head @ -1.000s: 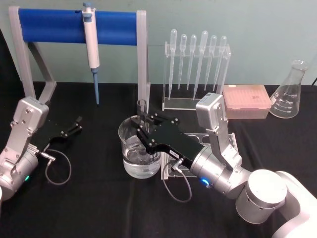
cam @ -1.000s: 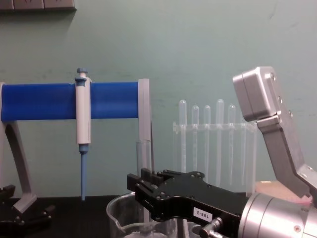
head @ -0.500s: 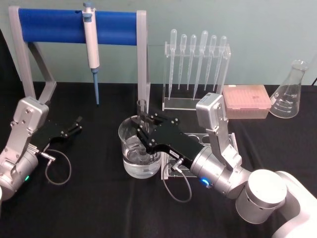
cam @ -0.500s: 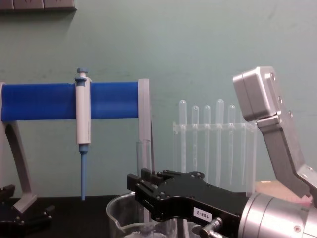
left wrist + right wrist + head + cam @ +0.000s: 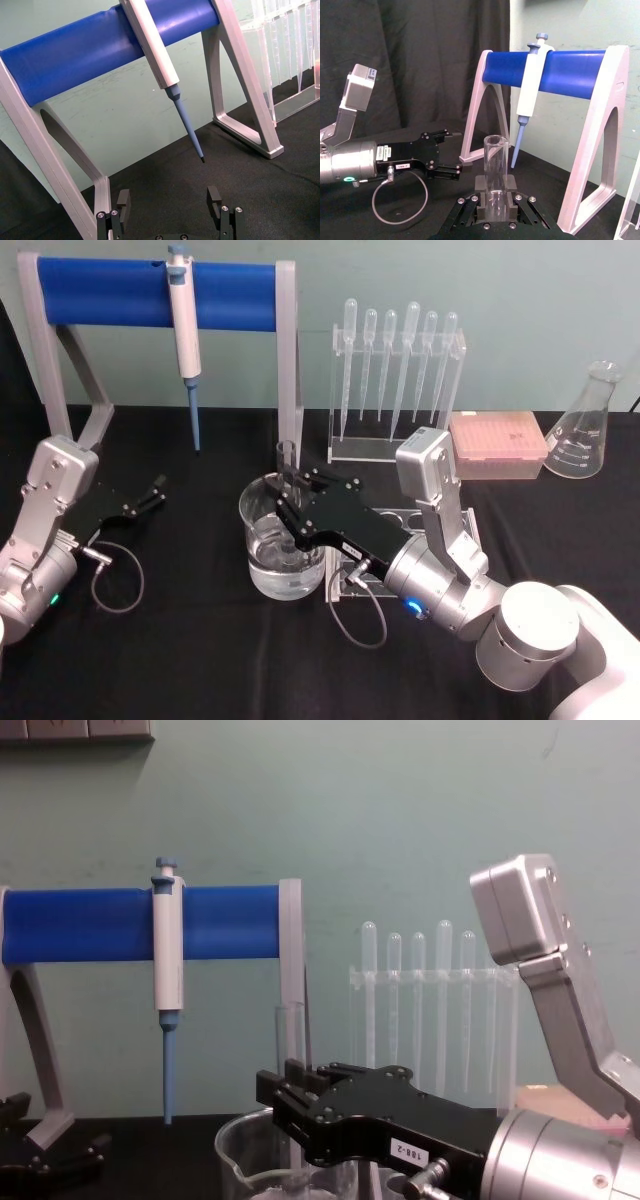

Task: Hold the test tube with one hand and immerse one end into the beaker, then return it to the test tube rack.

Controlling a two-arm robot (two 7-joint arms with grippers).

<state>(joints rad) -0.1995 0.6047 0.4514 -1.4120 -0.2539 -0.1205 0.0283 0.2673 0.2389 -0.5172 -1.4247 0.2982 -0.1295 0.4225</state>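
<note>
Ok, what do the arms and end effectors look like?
The right end effector and left end effector are black two-finger units with white printed labels, on silver metal wrists with boxy modules. A grey cable loops from each wrist.

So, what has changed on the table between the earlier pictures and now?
Nothing has visibly changed. The right hand stays shut on the tube, which stands upright with its lower end in the beaker. The left hand stays open and idle at the left.
</note>
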